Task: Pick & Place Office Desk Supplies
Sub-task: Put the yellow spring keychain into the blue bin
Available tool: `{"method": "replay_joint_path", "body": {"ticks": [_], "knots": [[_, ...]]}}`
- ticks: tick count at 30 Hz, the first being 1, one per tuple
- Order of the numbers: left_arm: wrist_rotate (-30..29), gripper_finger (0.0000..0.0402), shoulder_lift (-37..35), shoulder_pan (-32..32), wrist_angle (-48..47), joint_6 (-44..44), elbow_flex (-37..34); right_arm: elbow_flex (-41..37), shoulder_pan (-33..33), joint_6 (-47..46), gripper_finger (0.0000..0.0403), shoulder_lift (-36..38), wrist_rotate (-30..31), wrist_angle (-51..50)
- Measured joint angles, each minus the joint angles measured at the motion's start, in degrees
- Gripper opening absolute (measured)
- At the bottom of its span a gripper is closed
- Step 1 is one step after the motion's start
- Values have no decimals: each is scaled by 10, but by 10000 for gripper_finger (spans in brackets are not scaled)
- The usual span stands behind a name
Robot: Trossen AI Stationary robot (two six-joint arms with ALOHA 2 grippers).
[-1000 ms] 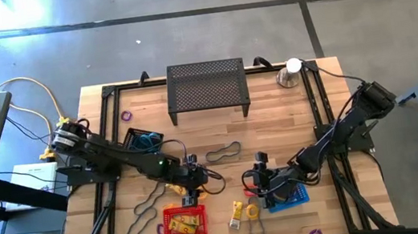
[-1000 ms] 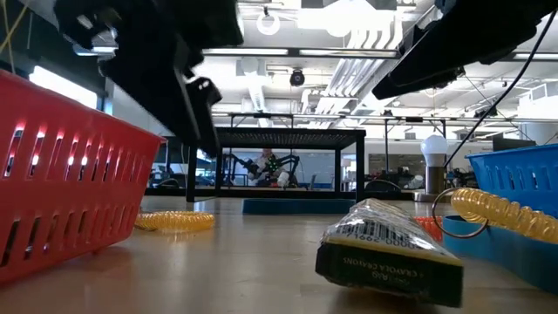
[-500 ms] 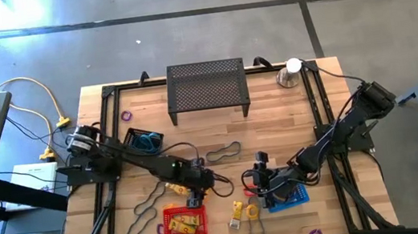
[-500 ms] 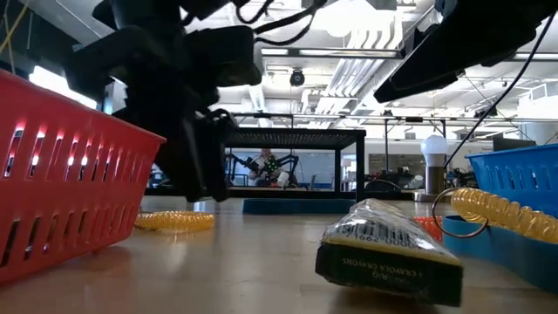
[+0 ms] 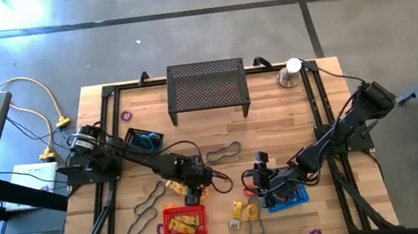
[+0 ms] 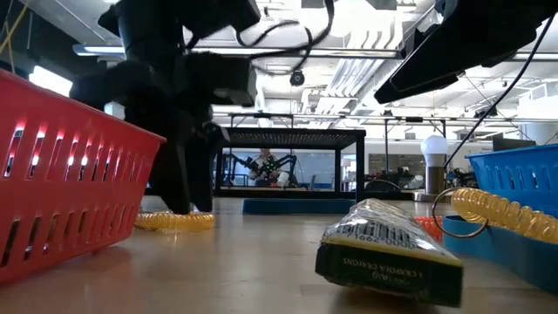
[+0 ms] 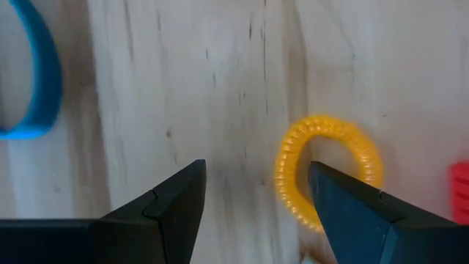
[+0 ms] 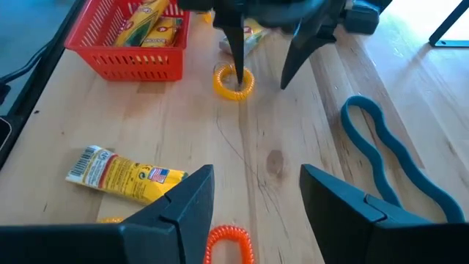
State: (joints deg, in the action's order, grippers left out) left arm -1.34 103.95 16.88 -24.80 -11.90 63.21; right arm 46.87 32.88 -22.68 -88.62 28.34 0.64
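Note:
My left gripper [image 7: 253, 176] is open and points steeply down at the table, just beyond the red basket [image 5: 184, 223]. One of its fingers [image 8: 238, 62] stands in the hole of a yellow coil ring [image 7: 330, 172]; the other stands beside it over bare wood. The ring lies flat on the table [image 6: 174, 220]. My right gripper [image 8: 256, 194] waits open by the blue basket [image 5: 288, 195], with nothing between its fingers. A yellow crayon pack [image 8: 124, 176] and an orange coil [image 8: 231, 242] lie on the table below it. My left gripper comes from above, slanting, with one finger [image 7: 344, 202] inside the yellow coil ring's hole, by the ring's inner edge [image 7: 289, 172]. Whether that finger touches the ring, I cannot tell. The ring lies flat on the wood.
A blue band [image 8: 388, 154] lies on the wood beyond the ring. Crayon packs fill the red basket [image 8: 128, 37]. The black mesh stand [image 5: 207, 89] and the silver cone with its white ball [image 5: 290, 72] stand at the far edge. Dark loops [image 5: 148, 206] lie at the near left.
My left gripper has sunk toward the table and tipped more steeply down, and its fingers have come down at the yellow coil ring. It has stayed open. The ring has not moved.

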Motion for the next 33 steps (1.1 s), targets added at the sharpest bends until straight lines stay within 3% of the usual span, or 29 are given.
{"method": "replay_joint_path", "body": {"ticks": [11, 16, 24, 33], "knots": [[-4, 225, 15, 6, -7, -16, 2, 0, 0, 0, 191, 0, 1, 0], [-3, 170, 16, 0, -15, -8, 2, 0, 0, 0, 191, 0, 1, 0], [-48, 22, 46, 20, -26, 24, 2, 0, 0, 0, 191, 0, 1, 0], [-98, 11, 24, 36, -23, -14, 10, 0, 0, 0, 191, 0, 0, 0]]}}
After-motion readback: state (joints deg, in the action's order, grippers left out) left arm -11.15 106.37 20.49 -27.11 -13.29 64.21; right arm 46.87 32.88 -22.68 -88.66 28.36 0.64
